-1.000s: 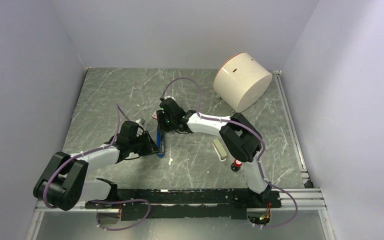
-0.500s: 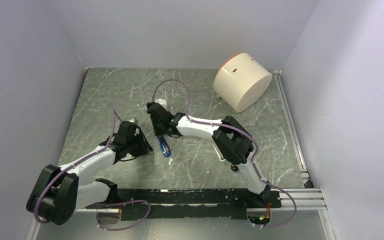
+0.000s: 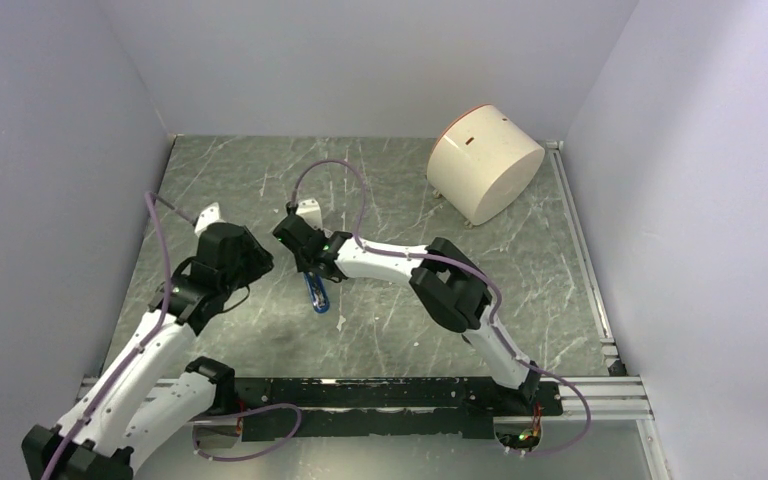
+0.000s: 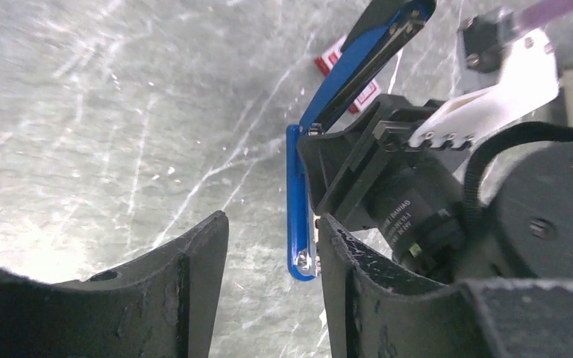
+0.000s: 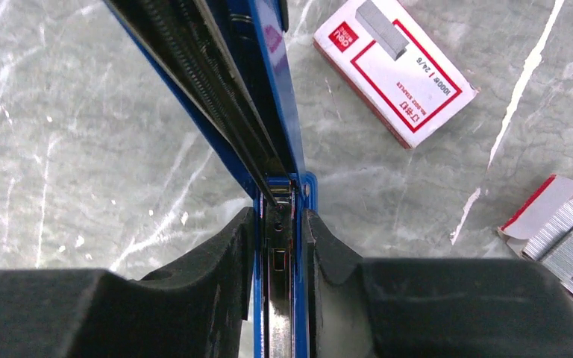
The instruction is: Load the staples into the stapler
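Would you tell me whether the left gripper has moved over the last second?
Yes. The left gripper has pulled back to the left, away from the stapler and farther from the drum, which stays put at the back right.

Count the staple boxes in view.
2. A closed box, a staple strip printed on top, lies right of the stapler; an open box of staples sits at the right wrist view's edge. Others may be hidden.

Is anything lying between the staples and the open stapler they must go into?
Nothing visible does. In the right wrist view, only bare table separates the staples from the stapler, which the right gripper grips.
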Controlling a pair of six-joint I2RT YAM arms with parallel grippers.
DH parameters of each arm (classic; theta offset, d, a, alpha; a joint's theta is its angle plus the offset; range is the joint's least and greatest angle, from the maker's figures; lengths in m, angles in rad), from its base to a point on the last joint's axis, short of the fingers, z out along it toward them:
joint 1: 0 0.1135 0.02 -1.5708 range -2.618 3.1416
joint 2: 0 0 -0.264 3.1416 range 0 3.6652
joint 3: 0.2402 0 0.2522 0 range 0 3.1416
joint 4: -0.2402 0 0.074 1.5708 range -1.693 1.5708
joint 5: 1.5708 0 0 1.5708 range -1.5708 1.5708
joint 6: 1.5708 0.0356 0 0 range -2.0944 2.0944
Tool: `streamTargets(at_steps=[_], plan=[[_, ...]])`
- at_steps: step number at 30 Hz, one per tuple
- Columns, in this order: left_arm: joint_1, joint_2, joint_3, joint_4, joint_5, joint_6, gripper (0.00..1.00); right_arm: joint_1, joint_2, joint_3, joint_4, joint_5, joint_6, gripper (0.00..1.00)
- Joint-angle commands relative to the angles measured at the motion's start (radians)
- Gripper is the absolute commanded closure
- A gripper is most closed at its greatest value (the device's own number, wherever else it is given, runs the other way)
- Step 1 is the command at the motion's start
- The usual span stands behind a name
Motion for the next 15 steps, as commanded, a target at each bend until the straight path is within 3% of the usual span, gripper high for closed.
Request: streamTargets(at_steps=[1, 11, 13, 15], plan=[[-0.006, -0.063, 0.093, -0.165, -0.14, -0.013, 0.47, 0.0, 0.062, 0.044, 0.028, 0.059, 0.078, 0.75], [-0.006, -0.16, 0.249, -0.319, -0.29, -0.032, 0.44, -0.001, 0.181, 0.241, -0.05, 0.08, 0.184, 0.68], [-0.006, -0.156, 0.272, -0.336, -0.284, -0.017, 0.42, -0.001, 0.166, 0.236, -0.051, 0.078, 0.181, 0.63], [-0.006, -0.155, 0.287, -0.341, -0.269, -0.002, 0.4, -0.005, 0.127, 0.212, -0.028, 0.041, 0.153, 0.51]])
